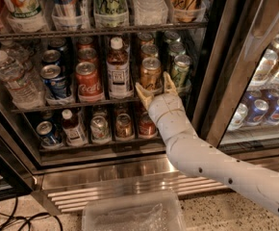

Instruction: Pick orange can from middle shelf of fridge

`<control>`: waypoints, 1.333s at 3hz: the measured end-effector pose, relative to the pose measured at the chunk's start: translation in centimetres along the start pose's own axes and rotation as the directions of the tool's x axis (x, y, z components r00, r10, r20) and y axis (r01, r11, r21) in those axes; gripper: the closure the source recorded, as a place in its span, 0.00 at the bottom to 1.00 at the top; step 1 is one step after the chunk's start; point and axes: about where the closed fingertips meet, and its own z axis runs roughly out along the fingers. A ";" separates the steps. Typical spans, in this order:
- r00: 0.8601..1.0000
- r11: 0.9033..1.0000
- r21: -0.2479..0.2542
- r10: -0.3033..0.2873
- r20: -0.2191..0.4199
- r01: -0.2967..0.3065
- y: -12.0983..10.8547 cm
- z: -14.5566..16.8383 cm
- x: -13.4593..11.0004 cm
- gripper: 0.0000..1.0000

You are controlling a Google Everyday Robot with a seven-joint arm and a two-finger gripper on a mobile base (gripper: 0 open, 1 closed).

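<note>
The orange can (150, 73) stands at the front of the middle shelf (57, 103) of the fridge (130, 170), with more orange cans in a row behind it. A red Coca-Cola can (88, 82) and a brown bottle (117, 69) stand to its left, a green can (180, 70) to its right. My gripper (156, 86) is open just in front of the orange can's lower half. One finger is at the can's left, the other at its right. They are not closed on it.
The top shelf holds tall bottles and cans. The lowest shelf holds small cans and bottles (123, 125). Water bottles (14, 78) stand at the left of the middle shelf. A clear plastic bin (132, 213) sits on the floor below. The glass door (259, 66) stands shut at right.
</note>
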 end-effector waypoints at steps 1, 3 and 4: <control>1.000 1.000 0.010 0.000 0.000 0.000 -0.2 0.8 0.2 0.36; 1.000 0.999 0.030 0.013 0.006 -0.014 -0.8 2.1 0.2 0.38; 1.000 0.999 0.036 0.024 0.012 -0.025 -1.0 2.5 -0.1 0.41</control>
